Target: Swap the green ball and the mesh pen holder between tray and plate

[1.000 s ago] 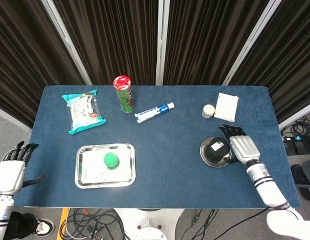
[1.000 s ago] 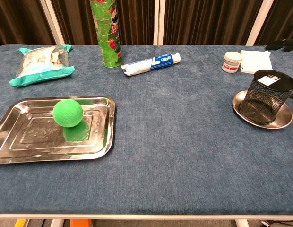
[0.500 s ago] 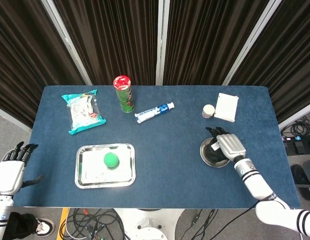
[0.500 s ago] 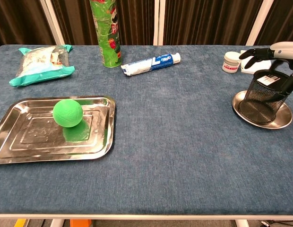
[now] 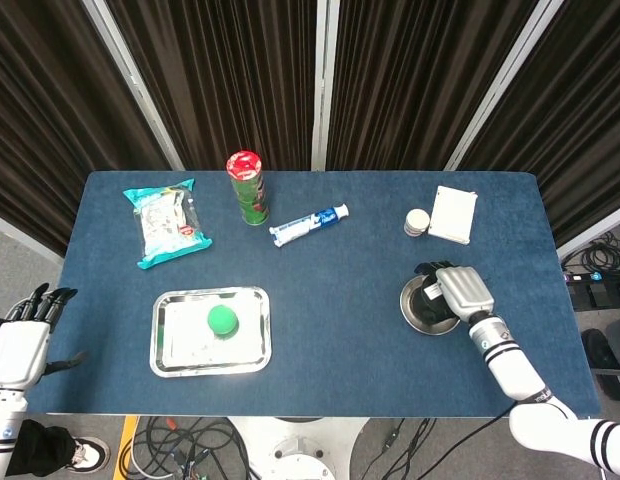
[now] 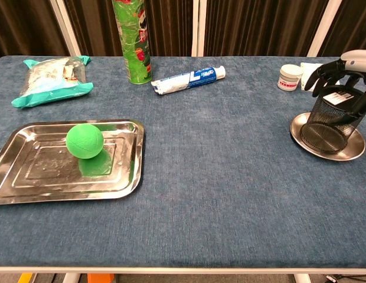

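The green ball lies in the steel tray at the front left. On the round metal plate at the right stands the black mesh pen holder, upside down. My right hand sits on top of it, fingers curled over the far edge and thumb against its right side, gripping it. Off the table's left edge, low down, my left hand holds nothing and its fingers are apart; the chest view does not show it.
A green chips can, a toothpaste tube and a teal snack bag line the back left. A small white jar and a white box sit just behind the plate.
My right hand moved in from beside the plate to over the pen holder, then curled its outstretched fingers down around the edge. The ball, the tray and my left hand stayed put.
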Controlling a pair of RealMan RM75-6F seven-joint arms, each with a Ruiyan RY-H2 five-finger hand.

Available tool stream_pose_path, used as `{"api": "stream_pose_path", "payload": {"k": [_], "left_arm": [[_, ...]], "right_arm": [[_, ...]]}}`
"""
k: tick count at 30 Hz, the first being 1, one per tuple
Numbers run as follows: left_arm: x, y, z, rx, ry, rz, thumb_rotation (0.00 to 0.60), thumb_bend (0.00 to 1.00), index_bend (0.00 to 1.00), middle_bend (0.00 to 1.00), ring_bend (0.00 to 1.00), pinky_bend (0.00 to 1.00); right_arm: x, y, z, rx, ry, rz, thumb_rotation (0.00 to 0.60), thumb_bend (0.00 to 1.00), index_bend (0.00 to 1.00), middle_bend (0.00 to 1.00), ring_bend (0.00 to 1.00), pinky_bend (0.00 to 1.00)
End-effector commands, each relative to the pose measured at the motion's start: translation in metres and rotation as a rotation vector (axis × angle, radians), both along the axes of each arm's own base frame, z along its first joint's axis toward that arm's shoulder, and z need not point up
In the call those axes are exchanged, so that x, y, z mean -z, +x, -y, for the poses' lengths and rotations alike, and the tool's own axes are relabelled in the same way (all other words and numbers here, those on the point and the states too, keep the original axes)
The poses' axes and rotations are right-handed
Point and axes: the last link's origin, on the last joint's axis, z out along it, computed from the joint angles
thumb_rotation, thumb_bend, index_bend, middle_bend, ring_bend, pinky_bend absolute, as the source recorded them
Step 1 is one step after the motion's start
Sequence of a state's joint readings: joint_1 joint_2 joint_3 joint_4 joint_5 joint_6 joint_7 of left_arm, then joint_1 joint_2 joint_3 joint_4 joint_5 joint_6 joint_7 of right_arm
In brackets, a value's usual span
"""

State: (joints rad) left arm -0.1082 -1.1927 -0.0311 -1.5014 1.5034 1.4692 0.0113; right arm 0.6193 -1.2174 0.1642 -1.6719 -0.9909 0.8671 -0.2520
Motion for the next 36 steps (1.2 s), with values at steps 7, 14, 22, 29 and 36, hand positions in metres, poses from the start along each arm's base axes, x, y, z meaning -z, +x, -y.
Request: {"api": "stream_pose_path", "payload": {"k": [7,14,22,29,36], "left_arm": [[0.001,0.0,-0.001,-0.001,-0.006,0.001,0.566,0.05,0.14,0.14,0.03,0.2],[0.0,0.001,0.0,0.005,-0.005,0.002,0.567,0.05,0.14,0.14,0.03,0.2],[0.0,-0.003,0.003,-0.01,-0.007,-0.001,0.566,0.05,0.14,0.14,0.03,0.2],[0.001,-0.005,0.004,-0.012,-0.016,-0.002,0.567,0.05,0.14,0.14,0.03,0.2],[0.003,-0.007,0.004,-0.016,-0.019,0.005,0.563,0.05,0.14,0.14,0.03,0.2]], "right_arm": [[-0.023,0.016,-0.001,-0.039,-0.028,0.031,0.6,0.19,0.32,0.33,0.27,0.6],[-0.029,0.054,0.012,-0.116,-0.009,0.066,0.6,0.19,0.34,0.34,0.27,0.6],[0.007,0.109,0.044,-0.192,0.074,0.093,0.6,0.19,0.34,0.34,0.27,0.6],[0.038,0.146,0.061,-0.234,0.119,0.083,0.6,0.19,0.35,0.34,0.27,0.6],[0.073,0.171,0.064,-0.254,0.173,0.054,0.6,0.19,0.35,0.34,0.27,0.6]]}}
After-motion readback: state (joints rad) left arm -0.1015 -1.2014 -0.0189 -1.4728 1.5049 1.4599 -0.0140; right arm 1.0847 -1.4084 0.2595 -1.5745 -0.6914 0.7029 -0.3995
